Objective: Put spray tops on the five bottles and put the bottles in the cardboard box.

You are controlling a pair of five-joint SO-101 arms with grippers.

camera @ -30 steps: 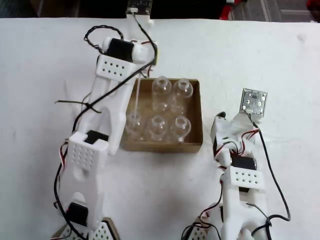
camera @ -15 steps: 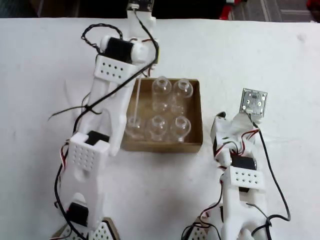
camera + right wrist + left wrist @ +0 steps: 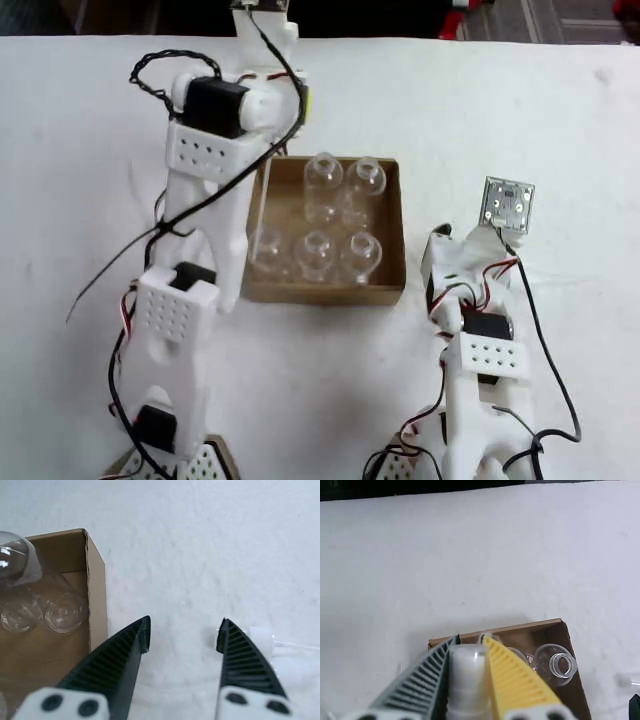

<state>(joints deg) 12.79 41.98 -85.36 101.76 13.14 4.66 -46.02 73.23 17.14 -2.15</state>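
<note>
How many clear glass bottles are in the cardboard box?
5 clear glass bottles, all in the brown cardboard box: two in far row, three in near row, leftmost partly behind an arm.

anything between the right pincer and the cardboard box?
Nothing. In the right wrist view, bare white table separates the open black right pincer from the brown cardboard box.

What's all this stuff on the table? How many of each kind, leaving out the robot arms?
Cardboard box: 1
Clear bottles: 5, all inside it
White spray tops: 3, one in the left gripper, two on the table by the right gripper
Total: 9
</note>
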